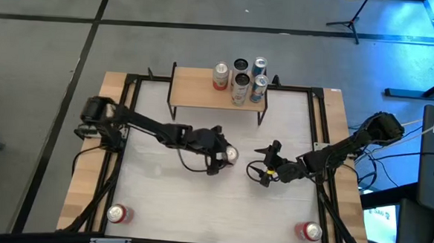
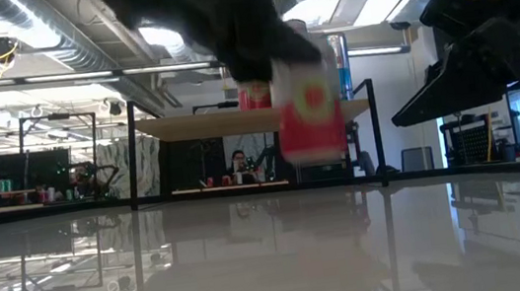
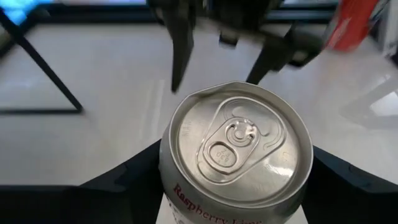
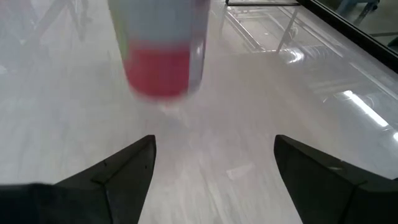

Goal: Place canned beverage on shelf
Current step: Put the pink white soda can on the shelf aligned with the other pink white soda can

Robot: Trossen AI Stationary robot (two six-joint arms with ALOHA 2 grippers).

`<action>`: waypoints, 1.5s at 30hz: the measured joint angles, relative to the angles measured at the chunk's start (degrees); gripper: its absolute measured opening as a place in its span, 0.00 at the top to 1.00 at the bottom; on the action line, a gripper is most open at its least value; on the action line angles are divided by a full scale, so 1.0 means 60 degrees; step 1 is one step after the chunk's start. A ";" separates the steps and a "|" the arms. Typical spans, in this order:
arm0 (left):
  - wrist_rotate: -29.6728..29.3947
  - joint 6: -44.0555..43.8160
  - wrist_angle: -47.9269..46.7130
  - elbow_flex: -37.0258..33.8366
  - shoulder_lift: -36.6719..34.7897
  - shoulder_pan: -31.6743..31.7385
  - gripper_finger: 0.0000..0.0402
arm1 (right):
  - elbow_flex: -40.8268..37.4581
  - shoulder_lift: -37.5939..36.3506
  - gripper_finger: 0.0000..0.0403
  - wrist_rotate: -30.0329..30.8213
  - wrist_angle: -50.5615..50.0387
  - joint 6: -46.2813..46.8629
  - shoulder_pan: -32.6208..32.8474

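A red-and-white canned beverage (image 3: 236, 149) with a silver top sits between the fingers of my left gripper (image 1: 226, 155) at mid-table, in front of the shelf. It also shows, blurred, in the low view (image 2: 312, 119) and the right wrist view (image 4: 163, 50). The shelf (image 1: 196, 96), a light-wood board on black legs, stands at the far edge and bears several cans (image 1: 241, 78) on its right half. My right gripper (image 1: 268, 163) stands open just right of the held can, its fingers (image 4: 118, 174) low over the table and holding nothing. My left gripper pinches the can's side wall (image 3: 168, 180) between its two fingers (image 3: 124, 186), one on each opposite side, below the top rim. The fingers reach in from the table's left, slanting down. The can stands about upright, its bottom (image 2: 316, 158) lifted clear of the table.
One red can (image 1: 118, 214) lies near the front left corner and another (image 1: 309, 231) near the front right. The shelf's left half is bare board. A black frame (image 1: 128, 117) runs along the table's sides. The room beyond shows in the low view.
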 joint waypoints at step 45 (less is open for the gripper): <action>0.2376 0.1406 -0.4165 0.2484 -0.1624 0.5420 0.30 | 0.0009 0.0000 0.20 0.0892 -0.0015 0.0000 0.0000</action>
